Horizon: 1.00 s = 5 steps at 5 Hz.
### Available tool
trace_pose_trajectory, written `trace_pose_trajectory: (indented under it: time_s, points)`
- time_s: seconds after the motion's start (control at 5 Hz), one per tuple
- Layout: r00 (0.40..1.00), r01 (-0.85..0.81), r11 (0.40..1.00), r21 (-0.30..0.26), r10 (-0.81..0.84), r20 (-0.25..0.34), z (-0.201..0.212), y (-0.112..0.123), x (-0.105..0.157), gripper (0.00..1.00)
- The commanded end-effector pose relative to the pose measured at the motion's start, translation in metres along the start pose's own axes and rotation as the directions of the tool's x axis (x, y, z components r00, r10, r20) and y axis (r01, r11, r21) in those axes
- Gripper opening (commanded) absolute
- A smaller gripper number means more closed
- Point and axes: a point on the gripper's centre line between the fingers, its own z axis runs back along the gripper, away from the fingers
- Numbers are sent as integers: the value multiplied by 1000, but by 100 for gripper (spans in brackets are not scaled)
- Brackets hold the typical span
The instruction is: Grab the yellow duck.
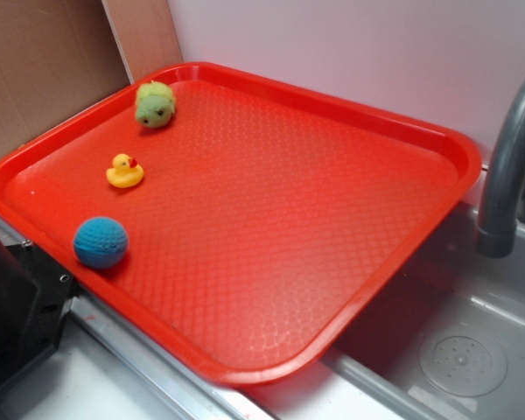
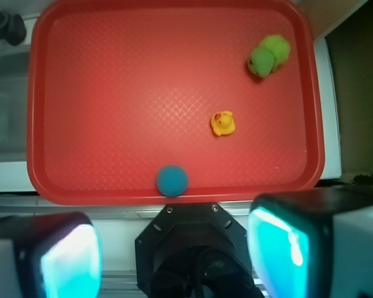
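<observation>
In the exterior view you see a red tray [image 1: 332, 227] filling most of the frame, its lower right corner overhanging a grey sink [image 1: 472, 350] whose basin is cut off by the frame edge. The yellow duck [image 1: 124, 171] sits on the tray in the left part of the frame, between a fuzzy green plush toy [image 1: 155, 104] above it near the tray's far rim and a blue knitted ball [image 1: 101, 242] below it near the near rim; all three stand apart from one another. A grey faucet [image 1: 507, 166] curves in at the right edge, only partly in frame. A dark robot part at the lower left is cropped and hard to identify. In the wrist view you look straight down on the tray, and the duck lies right of centre, the plush toy at the upper right, the ball at the bottom rim. The gripper [image 2: 174, 257] hangs at the bottom of the frame, its two blurred fingers [image 2: 68, 261] spread wide with nothing between them, well apart from the duck.
</observation>
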Motion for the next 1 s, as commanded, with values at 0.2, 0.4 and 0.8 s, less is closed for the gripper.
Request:
trace_pose_trajectory:
  time_s: [0.2,0.4,0.8]
  points:
    - [996,77,996,51,-75,-45,-52,37,35,100]
    - [988,154,984,89,-152,-26,-101,55,58,100]
    - [971,239,971,4,-239,6,-181,90,67,100]
